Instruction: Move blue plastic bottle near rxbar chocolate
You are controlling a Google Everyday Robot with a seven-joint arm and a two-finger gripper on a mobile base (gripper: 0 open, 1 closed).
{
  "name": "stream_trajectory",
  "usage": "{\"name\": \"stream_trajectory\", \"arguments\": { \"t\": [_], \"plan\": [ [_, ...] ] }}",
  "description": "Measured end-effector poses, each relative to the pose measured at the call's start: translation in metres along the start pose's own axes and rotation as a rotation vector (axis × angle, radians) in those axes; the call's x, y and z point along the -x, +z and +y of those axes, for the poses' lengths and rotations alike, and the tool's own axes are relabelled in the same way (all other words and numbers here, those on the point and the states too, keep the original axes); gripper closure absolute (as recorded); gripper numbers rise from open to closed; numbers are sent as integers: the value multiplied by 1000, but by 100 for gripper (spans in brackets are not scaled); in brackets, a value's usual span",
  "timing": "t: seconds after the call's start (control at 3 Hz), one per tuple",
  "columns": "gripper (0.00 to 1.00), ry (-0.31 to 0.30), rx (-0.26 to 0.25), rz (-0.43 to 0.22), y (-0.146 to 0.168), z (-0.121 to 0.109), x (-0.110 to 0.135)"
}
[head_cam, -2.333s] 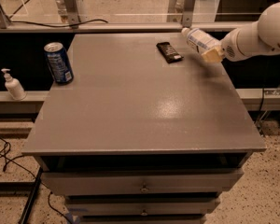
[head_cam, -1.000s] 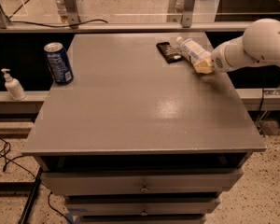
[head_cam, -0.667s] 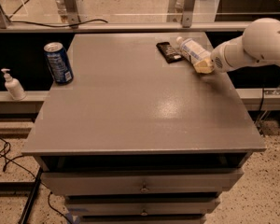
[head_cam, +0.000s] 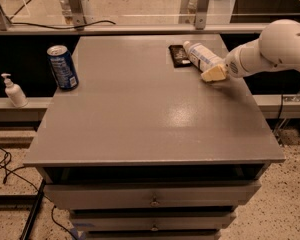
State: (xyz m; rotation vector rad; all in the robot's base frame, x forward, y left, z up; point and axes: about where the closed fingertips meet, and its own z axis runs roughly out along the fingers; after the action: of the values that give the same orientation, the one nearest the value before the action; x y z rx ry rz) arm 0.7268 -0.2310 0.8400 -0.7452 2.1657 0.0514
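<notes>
1. My gripper (head_cam: 213, 73) sits just right of the bar (head_cam: 179, 55), fingers opening around the base end of the bottle (head_cam: 202, 57). I judge this release serves to set it down beside the bar.
2. The bottle lies slanted, just right of the bar, cap by the bar's far end. I cannot tell whether it touches the surface (head_cam: 140, 114).
3. It is clear plastic with a white cap and a pale blue-and-white label.

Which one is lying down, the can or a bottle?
The clear bottle by the bar, with the claw at its end. The can and pump bottle stand upright.
</notes>
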Motion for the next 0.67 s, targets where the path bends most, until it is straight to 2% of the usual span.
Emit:
{"name": "stream_trajectory", "arguments": {
  "t": [0.33, 0.67],
  "plan": [
    [0, -24, 18, 31, -4, 13, 1],
    [0, -62, 2, 41, -26, 16, 8]
  ]
}}
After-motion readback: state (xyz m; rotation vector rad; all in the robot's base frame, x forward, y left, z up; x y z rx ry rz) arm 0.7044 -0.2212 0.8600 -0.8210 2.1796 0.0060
